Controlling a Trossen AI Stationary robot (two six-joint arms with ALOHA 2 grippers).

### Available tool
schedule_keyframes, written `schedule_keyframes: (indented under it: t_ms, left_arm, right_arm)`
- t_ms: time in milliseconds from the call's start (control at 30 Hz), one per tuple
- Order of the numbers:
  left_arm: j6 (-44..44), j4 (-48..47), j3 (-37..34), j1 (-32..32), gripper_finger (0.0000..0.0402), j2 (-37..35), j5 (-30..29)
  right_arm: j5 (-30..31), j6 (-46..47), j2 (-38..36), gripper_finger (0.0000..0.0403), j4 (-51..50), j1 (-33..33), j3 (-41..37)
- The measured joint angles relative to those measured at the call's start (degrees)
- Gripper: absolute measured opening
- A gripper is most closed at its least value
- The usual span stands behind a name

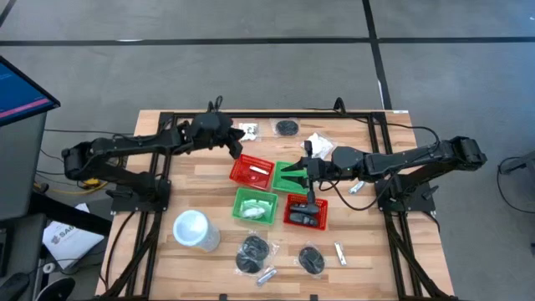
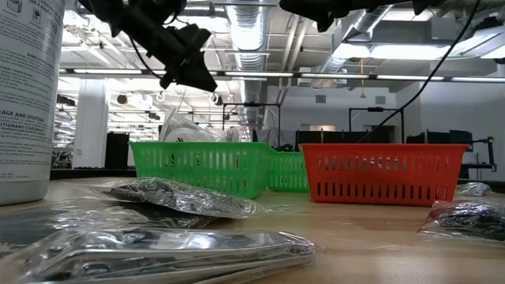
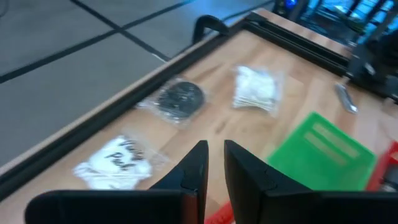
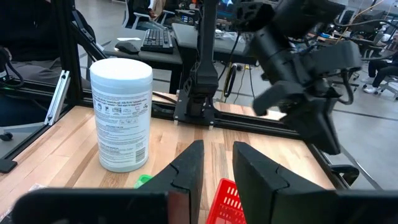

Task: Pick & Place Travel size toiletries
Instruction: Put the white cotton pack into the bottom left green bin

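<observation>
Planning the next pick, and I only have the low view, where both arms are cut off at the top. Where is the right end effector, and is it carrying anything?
Observer: The right end effector hangs over the red basket nearest your camera. Its fingers are nearly together with nothing between them.
Operator: And the left one?
Observer: The left end effector is empty too. It is at the far edge of the other red basket.
Operator: Is anything lying behind the baskets?
Observer: Yes, a black bundle and two white packets lie loose near the table's far edge.
</observation>
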Motion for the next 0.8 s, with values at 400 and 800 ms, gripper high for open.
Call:
schedule_keyframes:
  t_ms: [400, 800]
  left_arm:
    - [0.0, 2.1, 0.0, 7.4, 0.0044, 0.0, 0.1]
    - [0.0, 2.8, 0.0, 13.3, 0.0044, 0.8, 0.0]
  right_arm:
    - [0.0, 0.0, 0.0, 0.0077, 0.0, 0.0, 0.0]
    - [0.0, 0.0, 0.0, 0.0077, 0.0, 0.0, 0.0]
